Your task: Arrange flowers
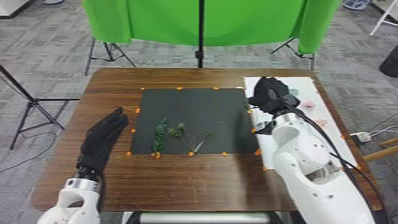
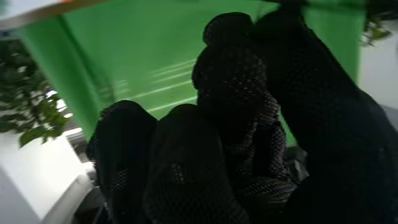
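Nearest, the white right arm (image 1: 333,195) blocks part of a pale sheet (image 1: 300,86) bearing pink flowers (image 1: 308,105); its right hand (image 1: 275,96) is closed. Left of the dark mat (image 1: 200,107), the left hand (image 1: 103,135) is straight, fingers together. Green sprigs (image 1: 160,134) lie on the mat. Beyond the wooden surface (image 1: 120,80) hangs green cloth (image 1: 155,22).

The left robot hand (image 1: 105,136) lies fingers straight; the right robot hand (image 1: 274,96), farther forward, seems angled inward.
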`<state>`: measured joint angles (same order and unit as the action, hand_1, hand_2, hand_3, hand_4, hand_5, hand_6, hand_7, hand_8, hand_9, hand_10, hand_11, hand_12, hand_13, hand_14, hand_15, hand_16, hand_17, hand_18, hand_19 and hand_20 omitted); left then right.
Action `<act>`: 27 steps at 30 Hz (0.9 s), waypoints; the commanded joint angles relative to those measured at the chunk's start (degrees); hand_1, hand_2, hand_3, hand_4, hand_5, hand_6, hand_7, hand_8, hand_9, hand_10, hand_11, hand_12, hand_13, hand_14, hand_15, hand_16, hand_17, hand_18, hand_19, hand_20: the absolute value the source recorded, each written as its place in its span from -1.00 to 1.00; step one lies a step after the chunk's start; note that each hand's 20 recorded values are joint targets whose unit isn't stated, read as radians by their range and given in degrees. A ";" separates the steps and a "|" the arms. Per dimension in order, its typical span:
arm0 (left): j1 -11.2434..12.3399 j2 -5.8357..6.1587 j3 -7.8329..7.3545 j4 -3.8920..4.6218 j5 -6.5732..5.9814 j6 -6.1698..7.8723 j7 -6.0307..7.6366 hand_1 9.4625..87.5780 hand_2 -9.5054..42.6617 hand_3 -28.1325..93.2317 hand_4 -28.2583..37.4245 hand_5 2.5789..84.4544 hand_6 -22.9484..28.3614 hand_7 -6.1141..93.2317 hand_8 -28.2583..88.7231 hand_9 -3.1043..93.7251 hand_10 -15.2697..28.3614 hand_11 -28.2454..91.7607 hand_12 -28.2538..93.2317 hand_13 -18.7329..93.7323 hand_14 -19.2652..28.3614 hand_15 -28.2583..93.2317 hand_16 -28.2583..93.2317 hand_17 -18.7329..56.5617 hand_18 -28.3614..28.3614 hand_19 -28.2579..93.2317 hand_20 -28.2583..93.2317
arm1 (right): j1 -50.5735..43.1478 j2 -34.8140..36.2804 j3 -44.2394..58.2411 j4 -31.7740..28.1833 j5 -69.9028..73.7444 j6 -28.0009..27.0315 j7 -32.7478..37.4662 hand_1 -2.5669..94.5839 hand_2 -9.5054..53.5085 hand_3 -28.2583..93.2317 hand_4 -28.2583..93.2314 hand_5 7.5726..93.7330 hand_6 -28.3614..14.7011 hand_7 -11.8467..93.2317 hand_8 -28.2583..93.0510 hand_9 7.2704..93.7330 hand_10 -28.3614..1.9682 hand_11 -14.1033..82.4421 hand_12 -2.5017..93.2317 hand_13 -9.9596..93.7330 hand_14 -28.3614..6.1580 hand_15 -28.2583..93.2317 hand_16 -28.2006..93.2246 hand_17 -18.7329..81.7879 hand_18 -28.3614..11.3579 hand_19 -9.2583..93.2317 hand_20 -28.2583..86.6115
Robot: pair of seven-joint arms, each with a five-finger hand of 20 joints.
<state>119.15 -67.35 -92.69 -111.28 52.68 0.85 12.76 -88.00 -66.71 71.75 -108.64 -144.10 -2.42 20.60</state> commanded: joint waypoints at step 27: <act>0.51 -0.48 -0.06 0.12 0.30 -0.82 -0.72 -0.63 -0.95 0.55 -0.76 -0.04 0.11 -0.80 -0.59 -0.15 0.26 -0.38 -0.32 -0.17 0.39 -0.42 -0.51 -0.44 0.37 -0.52 -0.27 | -6.77 1.91 -0.78 -2.76 2.50 -11.77 -4.58 0.21 -1.00 0.40 -0.65 0.65 0.24 -0.14 -0.19 0.82 0.21 0.34 -0.34 0.93 0.52 0.61 0.04 0.70 -0.15 1.00 0.69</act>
<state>119.12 -67.38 -92.69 -111.27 52.71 0.48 12.47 -94.50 -65.42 69.84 -110.95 -142.47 -11.50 16.05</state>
